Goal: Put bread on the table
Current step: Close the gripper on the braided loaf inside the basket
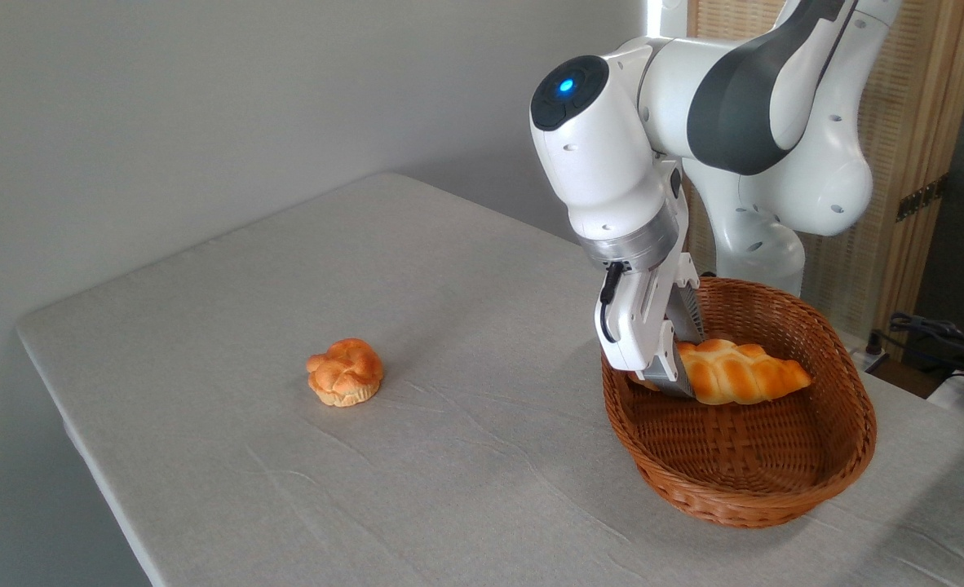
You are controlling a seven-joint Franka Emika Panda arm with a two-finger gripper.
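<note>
The bread [743, 372], a long braided golden-orange loaf, lies inside the brown wicker basket [743, 489], on its floor. My gripper [682, 371] reaches down into the basket's left half and is closing on the bread near its left end. One grey finger [668, 377] shows in front of the loaf, the other behind it. The loaf's left tip is hidden by the gripper body. The table [449, 285] is covered in light grey, slightly wrinkled cloth.
A small round knotted bun [345, 372] lies on the cloth left of centre. The basket stands at the table's right side. The arm's white base rises behind it. Cables and a wooden screen are at the far right.
</note>
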